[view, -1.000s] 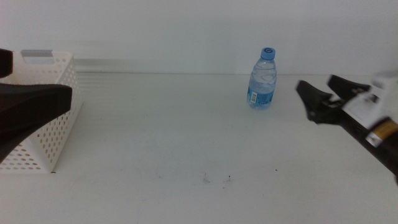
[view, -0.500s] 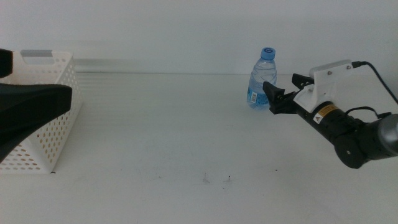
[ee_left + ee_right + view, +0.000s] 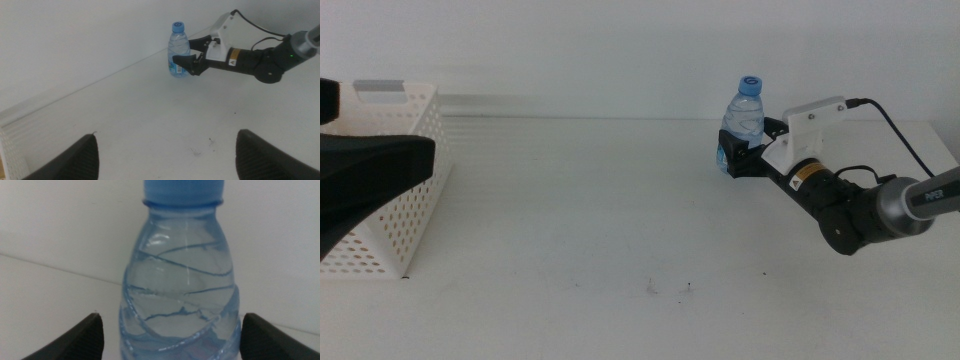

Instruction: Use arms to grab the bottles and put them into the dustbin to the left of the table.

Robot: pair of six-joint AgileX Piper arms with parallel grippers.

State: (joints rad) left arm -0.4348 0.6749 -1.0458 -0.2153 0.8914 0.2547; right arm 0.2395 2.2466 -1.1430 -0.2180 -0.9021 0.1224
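- Middle view: the small clear water bottle stands upright at the far side of the table, right of centre, close to the back wall; its blue cap is on and the blue label wraps the lower body.
- The right gripper reaches in from the right at the bottle's lower half; its dark jaws are spread, one on each side of the bottle; whether they touch the plastic cannot be told.
- In the right wrist view the bottle fills the space between the two jaw tips, with a gap of white showing only on the left side of its ribbed body; the gripper has not pinched it.
- The left wrist view shows the same pairing from across the table: bottle upright, the right arm's gripper around its base, a white block and a black cable behind the jaws.
- The left gripper waits at the near left, jaws spread wide and holding nothing; in the middle view it shows only as a dark wedge at the left edge.
- The dustbin, a white perforated basket with a grey tab on its rim, sits at the far left, well apart from the bottle and partly hidden behind that wedge.
- A few small dark specks lie on the near middle of the table.
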